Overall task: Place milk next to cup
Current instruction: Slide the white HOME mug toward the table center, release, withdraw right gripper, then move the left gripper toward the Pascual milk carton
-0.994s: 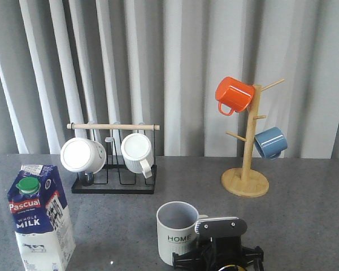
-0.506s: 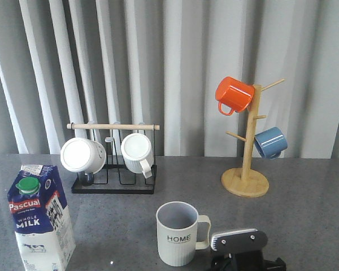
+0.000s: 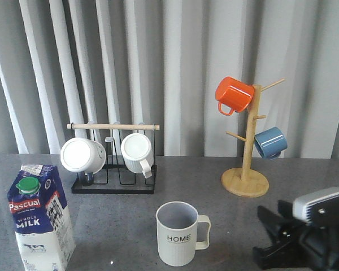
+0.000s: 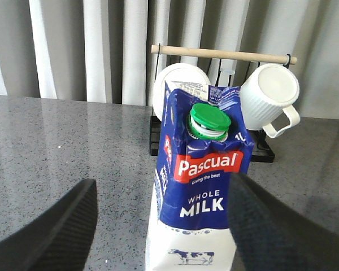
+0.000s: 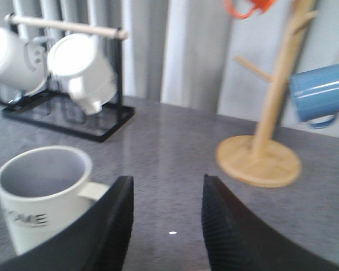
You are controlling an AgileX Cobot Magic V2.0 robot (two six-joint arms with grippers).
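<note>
Tall gable-top milk carton [image 3: 38, 217], dark blue above and white below with a green round cap, upright on the grey stone-look tabletop [image 3: 118, 226] at front left, well apart from the off-white ribbed mug printed "HOME" [image 3: 178, 232] at front centre. Left gripper [image 4: 158, 226] spread open, one black finger either side of the carton's upper body, not yet touching. Right gripper [image 5: 165, 217] also open and empty, near the mug's handle side. Probably fairly heavy if full, top-heavy and prone to tipping; thin card walls that dent under a hard squeeze, glossy and a little slippery. Best taken across the flat white panels at mid-height, not the sloped top
</note>
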